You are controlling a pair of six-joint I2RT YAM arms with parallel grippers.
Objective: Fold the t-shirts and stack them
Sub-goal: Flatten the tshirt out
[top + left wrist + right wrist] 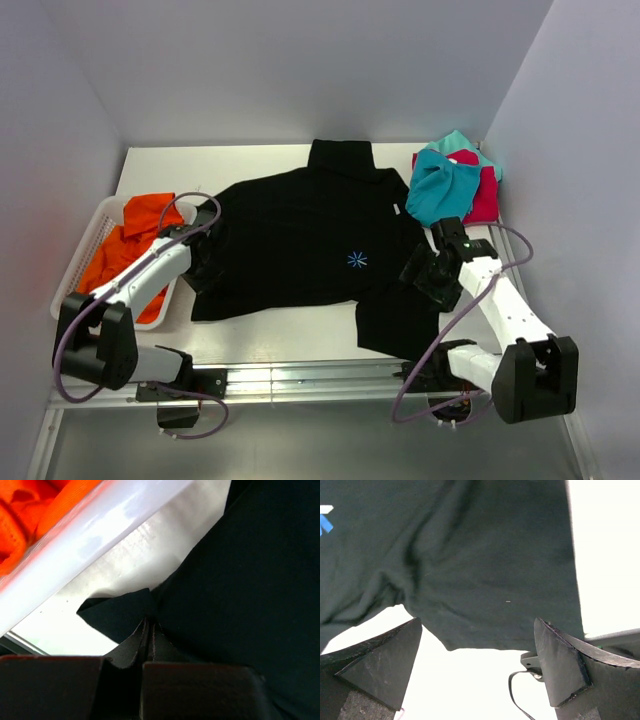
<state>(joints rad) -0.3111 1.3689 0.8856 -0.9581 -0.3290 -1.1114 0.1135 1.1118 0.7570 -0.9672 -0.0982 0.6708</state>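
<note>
The large black t-shirt (300,230) lies spread on the white table, its blue starburst mark (357,260) facing up. My left gripper (205,268) is at the shirt's bottom hem. In the left wrist view the gripper (142,662) is shut on a pinched fold of black cloth (240,580). My right gripper (422,272) hovers over the right sleeve. In the right wrist view it (477,655) is open and empty, with the sleeve's hem (485,555) just beyond the fingers. The orange shirt (135,235) lies in a basket. The teal shirt (440,185) rests on the pink-red one (487,195) at the back right.
A white plastic basket (75,265) stands at the table's left edge, close to my left arm; its rim (100,530) shows in the left wrist view. Grey walls close in on three sides. A metal rail (300,380) runs along the near edge.
</note>
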